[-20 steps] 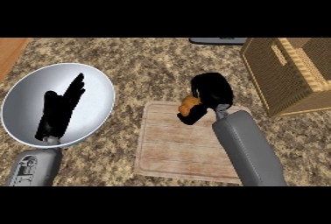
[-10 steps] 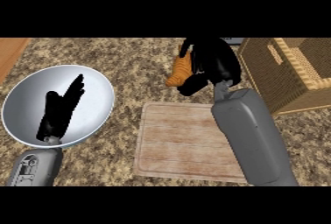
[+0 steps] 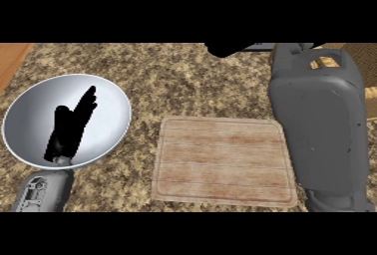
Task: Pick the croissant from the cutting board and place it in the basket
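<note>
Overhead, wooden cutting board (image 3: 225, 162) lies bare on speckled counter (image 3: 177, 74)
Left hand (image 3: 70, 127) rests open over silver plate (image 3: 110, 107); right hand's (image 3: 228, 48) grip cannot be told

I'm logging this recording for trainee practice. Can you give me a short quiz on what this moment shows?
1. True or false: the croissant lies on the cutting board.
2. The open left hand shows over which thing? A) the plate B) the cutting board C) the basket
3. What hides most of the basket in the head view?

Key: 1. False, the board's top is bare and no croissant shows. 2. A. 3. The right forearm, which crosses in front of it.
</note>
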Controlling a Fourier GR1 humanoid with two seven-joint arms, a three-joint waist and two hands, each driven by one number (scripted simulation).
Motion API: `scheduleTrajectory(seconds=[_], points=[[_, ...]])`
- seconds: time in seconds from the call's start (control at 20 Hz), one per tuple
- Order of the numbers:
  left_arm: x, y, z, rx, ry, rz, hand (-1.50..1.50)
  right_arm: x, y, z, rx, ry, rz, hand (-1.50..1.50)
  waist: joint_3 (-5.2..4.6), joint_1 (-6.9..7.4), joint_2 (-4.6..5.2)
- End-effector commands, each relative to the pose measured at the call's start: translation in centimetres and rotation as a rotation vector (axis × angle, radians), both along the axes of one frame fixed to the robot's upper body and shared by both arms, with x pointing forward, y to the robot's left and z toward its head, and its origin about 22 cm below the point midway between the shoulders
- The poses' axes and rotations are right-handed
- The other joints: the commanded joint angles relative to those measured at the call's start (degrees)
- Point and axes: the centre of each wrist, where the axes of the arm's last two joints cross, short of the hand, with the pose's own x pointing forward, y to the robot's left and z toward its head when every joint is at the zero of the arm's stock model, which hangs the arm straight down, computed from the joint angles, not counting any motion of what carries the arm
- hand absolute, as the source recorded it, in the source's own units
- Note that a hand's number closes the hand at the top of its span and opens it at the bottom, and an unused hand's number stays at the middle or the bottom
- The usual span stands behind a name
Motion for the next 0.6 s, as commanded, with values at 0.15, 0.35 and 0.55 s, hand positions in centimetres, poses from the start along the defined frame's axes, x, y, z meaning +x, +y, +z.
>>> scheduleTrajectory(seconds=[0.15,0.35,0.55], points=[[0.2,-0.7,-0.3,-0.005,0.022,-0.008,0.00,0.5,-2.9,7.7,0.037,-0.025,-0.083,1.50,-0.28,0.04,0.33],[0.1,0.8,0.5,-0.004,-0.003,-0.014,0.00,1.1,-4.8,9.7,-0.046,-0.039,-0.203,1.50,-0.29,0.06,0.28],[-0.3,-0.2,-0.2,-0.014,-0.011,-0.030,0.00,4.2,-6.7,8.1,-0.293,0.035,-0.328,1.50,-0.34,0.66,0.70]])
